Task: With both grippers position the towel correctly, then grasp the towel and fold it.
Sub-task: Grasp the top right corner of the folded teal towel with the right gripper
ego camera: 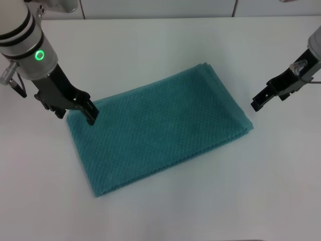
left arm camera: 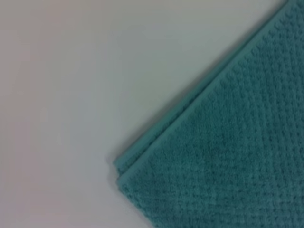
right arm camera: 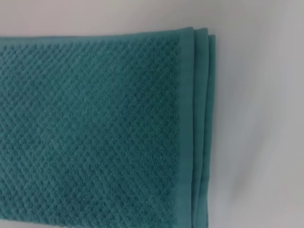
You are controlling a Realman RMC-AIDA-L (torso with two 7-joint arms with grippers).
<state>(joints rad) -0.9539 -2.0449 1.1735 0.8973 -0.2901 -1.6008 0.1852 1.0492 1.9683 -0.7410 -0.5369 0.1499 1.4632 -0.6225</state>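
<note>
The teal towel [ego camera: 160, 130] lies flat on the white table, folded into stacked layers and set at a slant. My left gripper [ego camera: 76, 113] hangs open at the towel's far left corner with nothing between its fingers. That corner [left arm camera: 124, 166] lies undisturbed in the left wrist view, showing two layered edges. My right gripper [ego camera: 267, 99] is open just right of the towel's right end, apart from it. The right wrist view shows that end's stacked hems [right arm camera: 199, 118] lying flat.
The white table [ego camera: 160, 211] spreads out on every side of the towel. A wall or panel edge [ego camera: 160, 10] runs along the far side.
</note>
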